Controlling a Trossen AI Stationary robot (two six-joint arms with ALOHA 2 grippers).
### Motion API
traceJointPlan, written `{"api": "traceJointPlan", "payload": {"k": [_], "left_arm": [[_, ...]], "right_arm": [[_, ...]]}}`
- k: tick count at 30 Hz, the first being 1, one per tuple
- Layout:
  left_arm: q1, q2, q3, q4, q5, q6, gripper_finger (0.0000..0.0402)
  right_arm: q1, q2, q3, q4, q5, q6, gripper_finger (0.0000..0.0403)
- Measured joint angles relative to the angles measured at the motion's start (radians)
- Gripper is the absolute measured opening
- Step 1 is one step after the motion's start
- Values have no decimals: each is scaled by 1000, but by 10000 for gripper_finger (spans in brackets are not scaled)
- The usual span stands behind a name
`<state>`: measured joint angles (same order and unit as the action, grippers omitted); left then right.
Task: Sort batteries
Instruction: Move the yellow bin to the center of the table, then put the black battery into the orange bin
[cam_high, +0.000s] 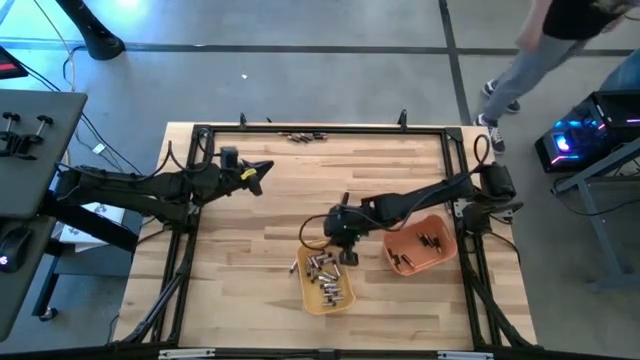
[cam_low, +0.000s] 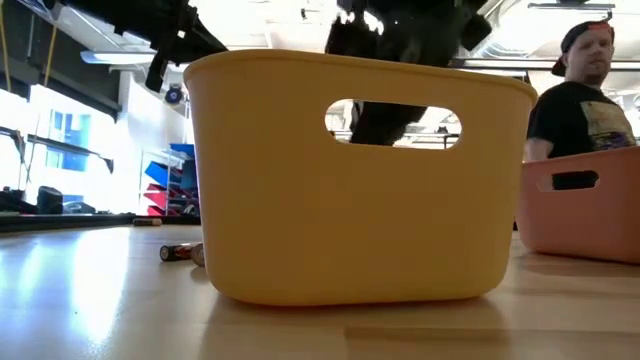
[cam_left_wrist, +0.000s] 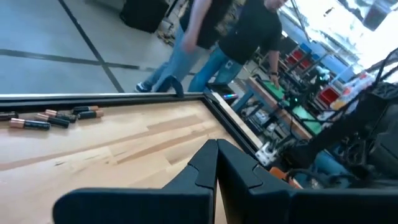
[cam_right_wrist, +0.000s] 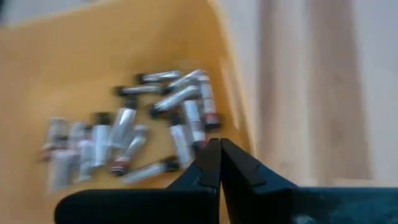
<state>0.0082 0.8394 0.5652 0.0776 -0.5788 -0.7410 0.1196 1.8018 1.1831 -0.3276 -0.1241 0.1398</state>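
Yellow tray (cam_high: 328, 288) near the front of the table (cam_high: 250, 230) holds a heap of silvery batteries (cam_high: 325, 272); the orange tray (cam_high: 420, 250) just to its right holds a few dark ones (cam_high: 432, 241). Two trays, two cell types: silver goes one way, dark the other, so the split looks to be by kind.

Right gripper (cam_high: 346, 252) hangs over the yellow tray's far rim. In the right wrist view its fingers (cam_right_wrist: 211, 163) meet tip to tip with nothing between them, so closed and empty. The heap (cam_right_wrist: 174, 118) lies just ahead of and below the tips, inside the tray, not touching them. Likely either just after a drop or before reaching in; cannot say which.

Loose batteries remain outside the trays: a few (cam_high: 297, 265) on the wood beside the yellow tray's left wall, one (cam_low: 180, 251) seen in the low view, and a dark row (cam_high: 303, 136) along the far edge, well apart from either gripper.

Left gripper (cam_high: 255, 175) waits over the left-centre of the table, fingers (cam_left_wrist: 214, 165) pressed together, holding nothing. The far-edge row (cam_left_wrist: 53, 118) lies ahead of it.

A person (cam_high: 545, 50) stands beyond the far right corner.
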Motion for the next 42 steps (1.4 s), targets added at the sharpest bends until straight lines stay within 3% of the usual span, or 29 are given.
{"api": "traceJointPlan", "payload": {"k": [9, 16, 21, 24, 29, 32, 36, 42], "left_arm": [[6, 0, 0, 27, -40, -13, 0], [6, 0, 0, 29, -44, 56, 0], [6, 0, 0, 17, -36, 112, 0], [6, 0, 0, -49, 45, 111, 2], [-16, 0, 0, -264, 283, -65, 20], [-55, 0, 0, -328, 425, -65, 20], [-89, 0, 0, -389, 464, -22, 10], [-78, 0, 0, -441, 462, 93, 1]], "right_arm": [[-163, -3, 15, -81, 117, -121, 0], [-291, -8, 129, -210, 207, -314, 0], [-373, -8, 262, -307, 192, -324, 0], [-392, -8, 352, -364, 105, -313, 0], [-354, -10, 453, -342, -122, -185, 0], [-282, -10, 458, -287, -178, -136, 0], [-155, 9, 434, -167, -89, 27, 0], [46, 128, 411, 56, 148, 559, 28]]}}
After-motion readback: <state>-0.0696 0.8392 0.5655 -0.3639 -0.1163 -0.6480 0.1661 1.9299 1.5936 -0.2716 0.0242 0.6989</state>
